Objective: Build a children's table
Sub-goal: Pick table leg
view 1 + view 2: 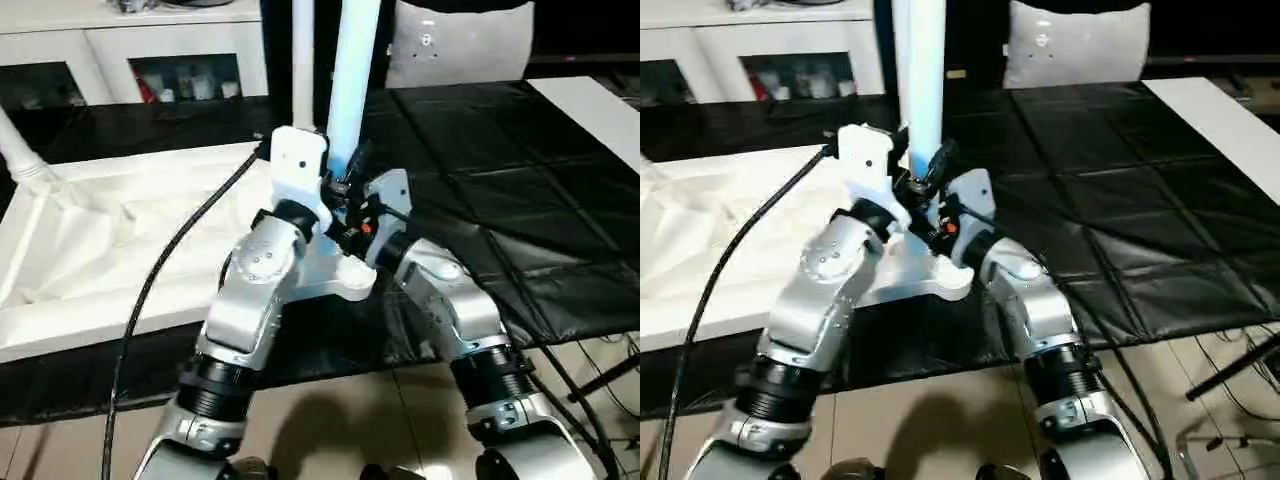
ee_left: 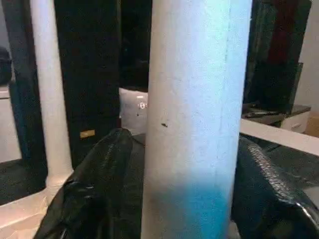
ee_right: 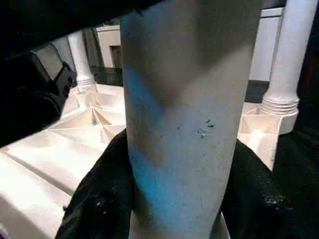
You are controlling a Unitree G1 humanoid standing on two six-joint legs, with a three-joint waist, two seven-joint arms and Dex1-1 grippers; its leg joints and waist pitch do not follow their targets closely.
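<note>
Both our grippers, left (image 2: pixel 194 199) and right (image 3: pixel 174 199), are clamped half-open round the near leg (image 1: pixel 352 80), standing upright in the tabletop (image 1: pixel 90 250) corner. Wrist views catch other legs (image 3: pixel 289 59) already standing; no readable writing anywhere.

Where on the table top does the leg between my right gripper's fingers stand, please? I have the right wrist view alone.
Observer: The leg stands upright at the table top's near corner, the one closest to the robot.
Operator: What does the top lie on?
Observer: On a black cloth that spreads out to the right.
Operator: Is anything beyond it?
Observer: A grey pillow sits behind the cloth's far side.
</note>
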